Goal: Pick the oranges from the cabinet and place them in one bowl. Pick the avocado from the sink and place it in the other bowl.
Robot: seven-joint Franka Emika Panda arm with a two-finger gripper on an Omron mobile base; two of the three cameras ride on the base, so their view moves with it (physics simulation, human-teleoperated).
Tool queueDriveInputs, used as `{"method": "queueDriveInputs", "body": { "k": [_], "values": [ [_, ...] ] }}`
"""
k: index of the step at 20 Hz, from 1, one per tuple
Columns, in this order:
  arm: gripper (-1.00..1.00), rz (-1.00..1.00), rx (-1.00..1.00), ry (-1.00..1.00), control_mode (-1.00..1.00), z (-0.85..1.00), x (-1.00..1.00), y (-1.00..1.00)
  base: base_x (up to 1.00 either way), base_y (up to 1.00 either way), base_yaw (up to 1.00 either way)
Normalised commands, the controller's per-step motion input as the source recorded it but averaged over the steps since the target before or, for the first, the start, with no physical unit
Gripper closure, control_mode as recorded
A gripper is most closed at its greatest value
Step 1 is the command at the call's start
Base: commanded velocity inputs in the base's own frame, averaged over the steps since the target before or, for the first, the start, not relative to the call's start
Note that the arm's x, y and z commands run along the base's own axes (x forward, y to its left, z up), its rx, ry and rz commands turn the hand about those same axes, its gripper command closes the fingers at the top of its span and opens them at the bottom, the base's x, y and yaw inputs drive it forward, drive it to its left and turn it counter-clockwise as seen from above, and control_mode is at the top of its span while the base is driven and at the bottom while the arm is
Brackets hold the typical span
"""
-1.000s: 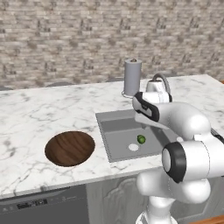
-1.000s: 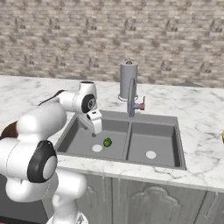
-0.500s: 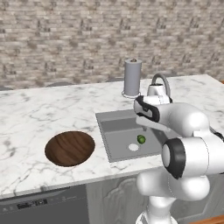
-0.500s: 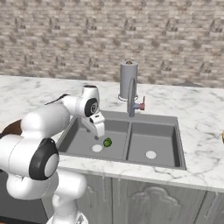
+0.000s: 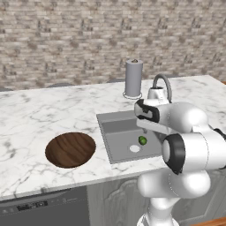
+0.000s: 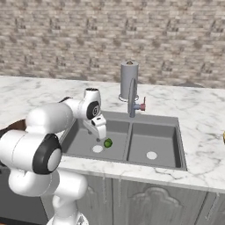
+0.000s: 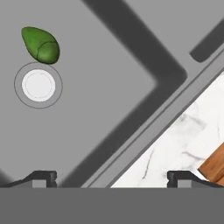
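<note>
**Fingers spread above the sink's left basin, avocado lying beside the drain**

My gripper (image 7: 112, 177) hangs over the sink (image 6: 167, 132), and in the hand view my two dark fingers (image 7: 41, 177) stand wide apart with nothing between them. Below them I see the grey floor of the basin, its raised rim, a strip of white marble tabletop (image 7: 175, 144) and a corner of the orange-brown wooden floor.

The avocado (image 7: 40, 44) lies on the basin floor, just beside the round white drain (image 7: 38, 85), and well off to one side of the line between my fingers. In the right base view the avocado (image 6: 107, 143) sits in the left basin, near the divider, with my hand (image 6: 97, 127) close above and beside it. In the left base view the avocado (image 5: 142, 140) shows just past my forearm.

The dark brown bowl (image 5: 70, 149) rests on the tabletop (image 5: 44, 110), apart from the sink on its left. A grey paper-towel roll (image 5: 133, 78) stands upright behind the sink, near the arched faucet (image 6: 132, 94) with its red-marked handle.
</note>
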Motion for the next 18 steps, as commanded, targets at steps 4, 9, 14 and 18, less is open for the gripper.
{"method": "queueDriveInputs", "body": {
  "k": [4,9,14,18],
  "values": [
    [-1.00,0.00,0.00,0.00,-1.00,-0.15,0.15,0.00,0.00,0.00,0.00],
    [-1.00,0.00,0.00,0.00,-1.00,-0.15,0.16,0.00,0.00,0.00,0.00],
    [-1.00,0.00,0.00,0.00,-1.00,-0.13,0.17,-0.01,0.00,0.00,0.00],
    [-1.00,0.00,0.00,0.00,-1.00,-0.12,0.18,-0.01,0.00,0.00,0.00]
  ]
}}
